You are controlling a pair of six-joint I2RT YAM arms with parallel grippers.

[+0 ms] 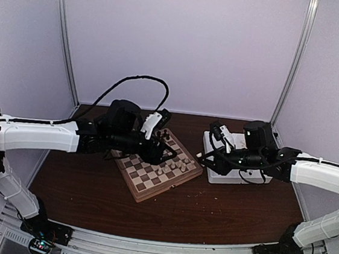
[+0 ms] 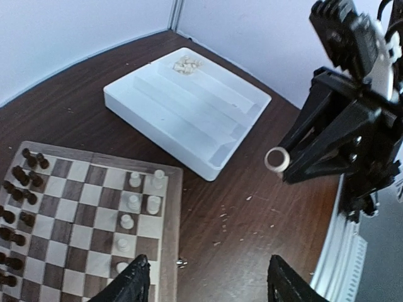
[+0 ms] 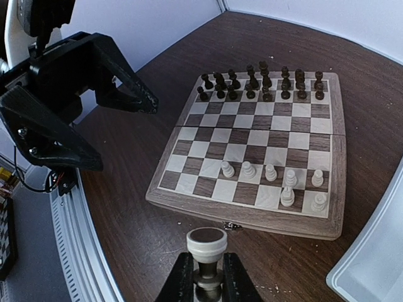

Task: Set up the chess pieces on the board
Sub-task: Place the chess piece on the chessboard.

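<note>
Right tool (image 3: pixel 206 272) clamped on a cream chess piece (image 3: pixel 206 243), just short of the board (image 3: pixel 189 204).
The piece's long axis runs along the fingers, flat end outward. The board lies straight ahead across the bench (image 3: pixel 135 248), and its nearest rows carry the other cream pieces (image 3: pixel 271 173). Left tool (image 2: pixel 211 281) hovers over the board's edge, jaws apart and empty.

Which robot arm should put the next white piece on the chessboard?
Right. The right gripper is shut on a cream chess piece just beside the board. The left gripper hangs open and empty, so it has nothing to place.
</note>
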